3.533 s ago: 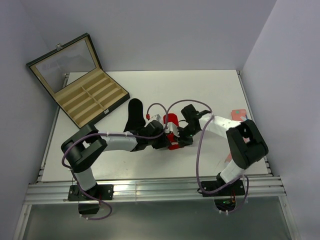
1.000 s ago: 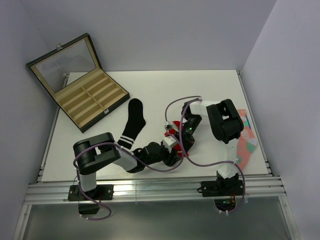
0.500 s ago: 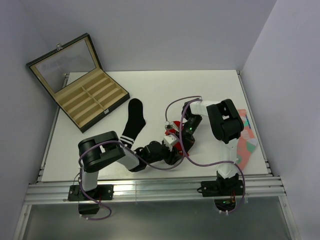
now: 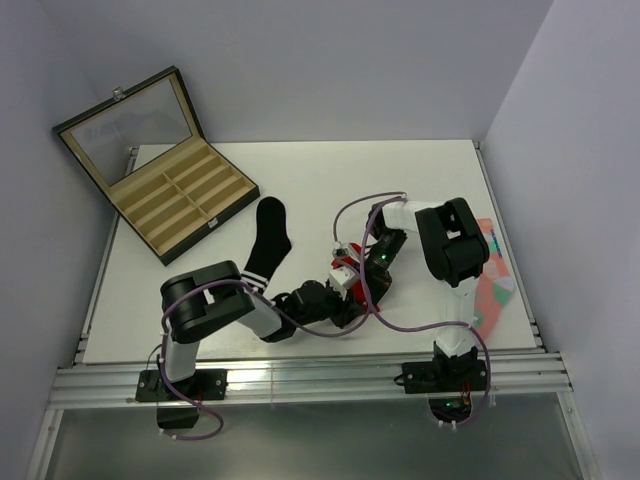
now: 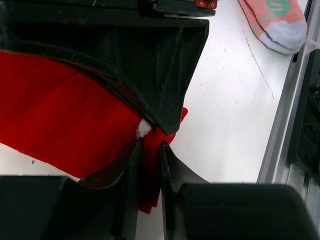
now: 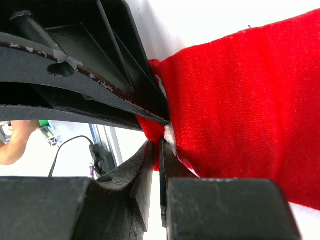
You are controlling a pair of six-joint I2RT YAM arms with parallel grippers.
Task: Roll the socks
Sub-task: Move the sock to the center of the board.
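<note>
The red sock (image 4: 343, 268) lies bunched near the table's middle front, mostly hidden under both grippers. Seen from the left wrist, the red sock (image 5: 60, 120) fills the left half, and my left gripper (image 5: 150, 160) is shut on a folded edge of it. My right gripper (image 6: 156, 155) pinches the red sock (image 6: 240, 100) at a corner where a bit of white shows. From above, the left gripper (image 4: 347, 297) and the right gripper (image 4: 358, 280) meet tip to tip. The black sock (image 4: 265, 240), white stripes at its cuff, lies flat to the left, untouched.
An open dark case (image 4: 160, 170) with compartments stands at the back left. A salmon-pink sock (image 4: 490, 280) lies by the right edge, also in the left wrist view as the salmon-pink sock (image 5: 277, 17). The metal rail (image 4: 300, 375) runs along the front.
Both grippers brought the red sock nearer the front since the earliest frame. In the last second the left jaws have closed onto the sock's edge; the right gripper has held still.
</note>
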